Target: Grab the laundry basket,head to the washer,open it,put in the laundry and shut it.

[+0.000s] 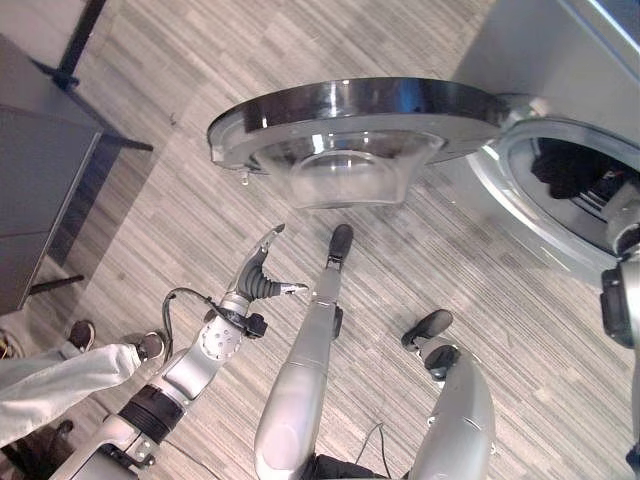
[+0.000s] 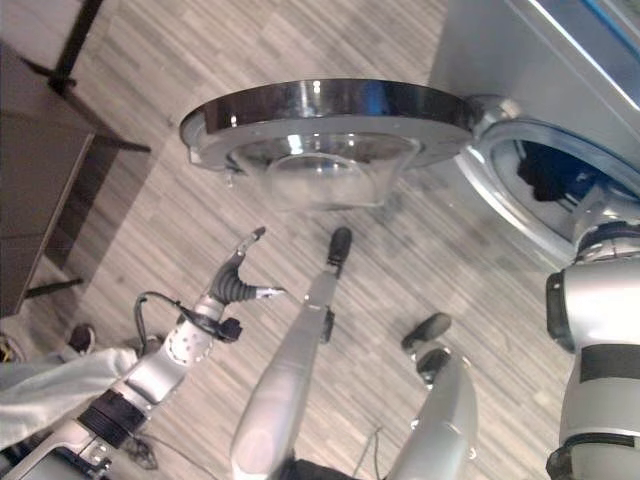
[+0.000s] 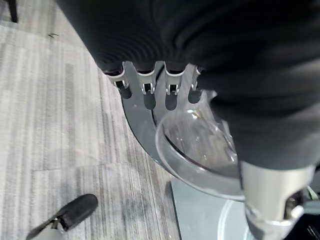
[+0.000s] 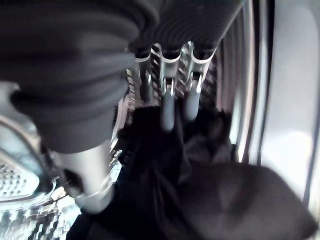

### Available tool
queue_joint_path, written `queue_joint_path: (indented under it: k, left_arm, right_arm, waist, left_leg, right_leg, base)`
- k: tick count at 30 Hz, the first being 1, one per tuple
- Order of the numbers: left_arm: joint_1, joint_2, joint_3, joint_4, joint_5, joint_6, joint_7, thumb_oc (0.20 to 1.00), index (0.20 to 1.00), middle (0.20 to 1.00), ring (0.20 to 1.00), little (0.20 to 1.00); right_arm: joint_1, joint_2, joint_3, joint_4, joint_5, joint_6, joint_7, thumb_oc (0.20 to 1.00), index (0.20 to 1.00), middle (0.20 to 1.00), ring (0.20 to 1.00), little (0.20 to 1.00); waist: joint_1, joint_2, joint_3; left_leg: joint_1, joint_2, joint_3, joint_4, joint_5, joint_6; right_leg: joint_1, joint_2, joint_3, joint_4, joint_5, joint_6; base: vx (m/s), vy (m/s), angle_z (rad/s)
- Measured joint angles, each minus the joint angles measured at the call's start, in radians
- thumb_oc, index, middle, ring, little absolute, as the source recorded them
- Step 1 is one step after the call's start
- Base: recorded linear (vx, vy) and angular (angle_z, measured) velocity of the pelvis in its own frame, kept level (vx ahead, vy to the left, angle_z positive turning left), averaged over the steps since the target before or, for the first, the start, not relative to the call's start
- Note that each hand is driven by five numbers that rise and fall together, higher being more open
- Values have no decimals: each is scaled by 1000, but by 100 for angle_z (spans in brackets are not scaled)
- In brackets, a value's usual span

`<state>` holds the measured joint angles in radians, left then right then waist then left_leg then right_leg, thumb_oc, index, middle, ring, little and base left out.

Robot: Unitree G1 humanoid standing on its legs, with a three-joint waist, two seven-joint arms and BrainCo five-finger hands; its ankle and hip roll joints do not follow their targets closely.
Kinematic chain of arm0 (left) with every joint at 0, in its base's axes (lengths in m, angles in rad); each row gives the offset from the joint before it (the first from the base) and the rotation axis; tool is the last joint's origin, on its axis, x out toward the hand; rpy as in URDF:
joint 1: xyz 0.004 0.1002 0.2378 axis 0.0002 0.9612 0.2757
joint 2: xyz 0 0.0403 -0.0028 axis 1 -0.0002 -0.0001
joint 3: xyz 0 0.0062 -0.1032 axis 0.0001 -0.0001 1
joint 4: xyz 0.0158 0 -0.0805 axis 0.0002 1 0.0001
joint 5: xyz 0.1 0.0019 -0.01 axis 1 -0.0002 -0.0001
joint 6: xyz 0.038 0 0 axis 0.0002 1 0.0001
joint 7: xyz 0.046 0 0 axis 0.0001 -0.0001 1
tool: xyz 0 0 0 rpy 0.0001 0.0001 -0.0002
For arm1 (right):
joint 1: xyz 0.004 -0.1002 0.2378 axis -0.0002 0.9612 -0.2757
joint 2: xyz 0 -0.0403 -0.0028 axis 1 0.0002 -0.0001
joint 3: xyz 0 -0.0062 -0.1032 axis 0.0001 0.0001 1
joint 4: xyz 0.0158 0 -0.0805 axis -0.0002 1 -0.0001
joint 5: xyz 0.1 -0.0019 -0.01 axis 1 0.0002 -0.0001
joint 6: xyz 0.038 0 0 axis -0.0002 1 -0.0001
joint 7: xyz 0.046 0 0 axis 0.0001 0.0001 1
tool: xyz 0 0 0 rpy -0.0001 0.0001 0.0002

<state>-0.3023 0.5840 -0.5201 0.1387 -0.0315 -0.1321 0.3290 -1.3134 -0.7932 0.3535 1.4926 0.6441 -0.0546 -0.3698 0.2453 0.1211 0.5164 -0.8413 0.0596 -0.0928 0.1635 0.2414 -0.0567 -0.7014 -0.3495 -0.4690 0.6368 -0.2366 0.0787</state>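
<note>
The washer (image 1: pixel 540 50) stands at the right with its round door (image 1: pixel 350 108) swung wide open, glass bowl (image 1: pixel 345 175) facing down. Dark laundry (image 1: pixel 565 165) lies inside the drum, behind the grey door ring (image 1: pixel 520 215). My right arm reaches into that opening. In the right wrist view my right hand (image 4: pixel 170 112) hangs with fingers straight just above the dark laundry (image 4: pixel 200 190), holding nothing, and the perforated drum wall (image 4: pixel 20 210) shows beside it. My left hand (image 1: pixel 262 275) hovers open over the floor, below and in front of the door, apart from it.
A dark cabinet (image 1: pixel 40 170) on thin black legs stands at the left. A person's leg in light trousers (image 1: pixel 50 385) and shoes (image 1: pixel 80 332) shows at the lower left, close to my left arm. Grey plank floor (image 1: pixel 150 230) lies between cabinet and washer.
</note>
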Motion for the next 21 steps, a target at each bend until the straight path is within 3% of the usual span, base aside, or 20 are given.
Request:
queue_joint_path:
  k: [6, 9, 13, 21]
  left_arm:
    - [-24, -19, 13, 28, 0, -10, 11, 1000, 1000, 1000, 1000, 1000]
    - [-30, -24, 14, 62, 0, -16, 12, 1000, 1000, 1000, 1000, 1000]
    - [-26, -21, 13, 64, -5, -39, 10, 1000, 1000, 1000, 1000, 1000]
    - [-13, -26, -13, 85, -42, -39, 0, 1000, 1000, 1000, 1000, 1000]
  right_arm:
    - [119, 41, -87, -218, -31, -105, -66, 1000, 1000, 1000, 1000, 1000]
    - [181, 95, -151, -244, -32, -118, -88, 1000, 1000, 1000, 1000, 1000]
    - [223, 101, -176, -230, -32, -125, -88, 1000, 1000, 1000, 1000, 1000]
    - [197, 144, -171, -126, -8, -126, -55, 1000, 1000, 1000, 1000, 1000]
  waist:
    - [-26, -2, 0]
    - [-29, -2, 0]
    - [-20, -4, -1]
    - [-15, -6, -2]
  left_leg:
    - [13, 4, 14, 6, -1, 2]
    - [55, 8, 19, 2, -5, 7]
    - [113, 15, 28, -3, -13, 16]
    - [92, 18, 30, -3, -19, 15]
  right_leg:
    - [20, 6, 3, -17, 14, 10]
    - [64, 14, 5, -37, 16, 13]
    - [116, 25, 17, -59, 25, 13]
    - [101, 29, 24, -85, 39, 9]
  base:
    - [-15, 7, -4]
    - [-30, -2, -3]
    - [-33, -20, -12]
    - [-2, 13, -3]
